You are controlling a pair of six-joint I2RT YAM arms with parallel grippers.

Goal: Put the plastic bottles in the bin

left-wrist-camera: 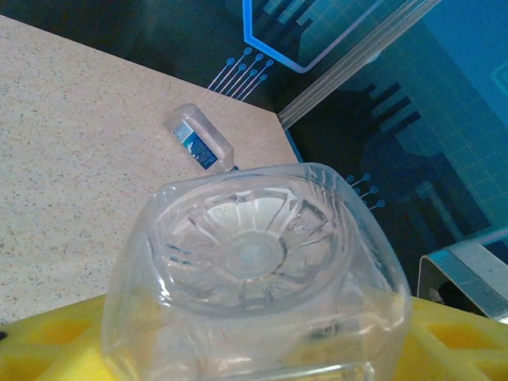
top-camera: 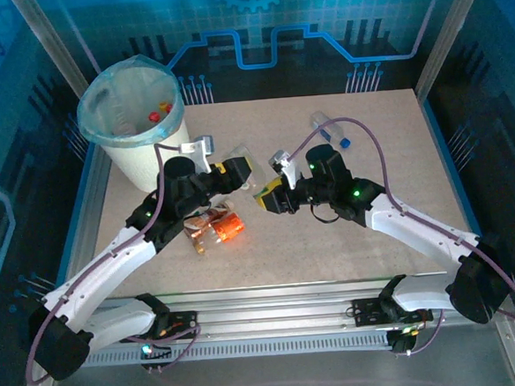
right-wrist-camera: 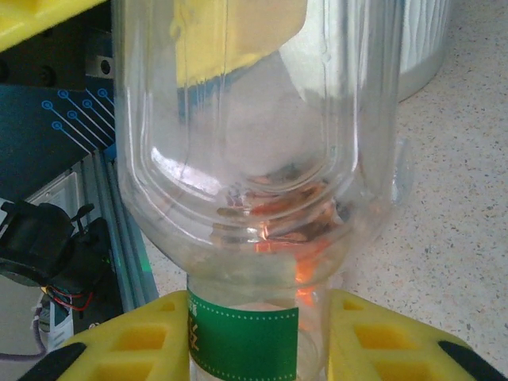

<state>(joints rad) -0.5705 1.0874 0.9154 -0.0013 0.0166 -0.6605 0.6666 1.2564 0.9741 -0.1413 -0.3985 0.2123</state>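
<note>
Clear bottle [left-wrist-camera: 254, 254] is off the surface [top-camera: 397, 165], mid-frame in the top view, spanning the gap between the two claws. Left claw [left-wrist-camera: 254, 353] is closed on the body near the base, yellow fingers [left-wrist-camera: 48, 337] on either side. Right claw [right-wrist-camera: 246, 341] is closed on the neck at the green band. So both have hold of the same bottle, which reads as a handover or a two-arm carry. It's not over the bin [top-camera: 133, 113] yet; the bin stands at upper left, just beyond the left claw.

Progress, my read: partly done.
- In the bin: a red cap and an orange bit show through the blue liner, so at least two bottles. Bag haze blocks an exact count.
- In the claws: one.
- Loose on the surface: at least three. Crushed orange-label bottle [top-camera: 217, 227] and a crumpled brown one lie lower-centre, partly under the left arm. Blue-label bottle [left-wrist-camera: 202, 143] lies on its side toward the upper right of the surface, well apart from the bin.

Count: one bin, two claws, at least four bottles outside the bin.

Left to do: drop the held one, then pick up the orange and brown ones (close, but the arm is over them) and the blue-label one (far corner, likely right-arm reach, then hand across).
</note>
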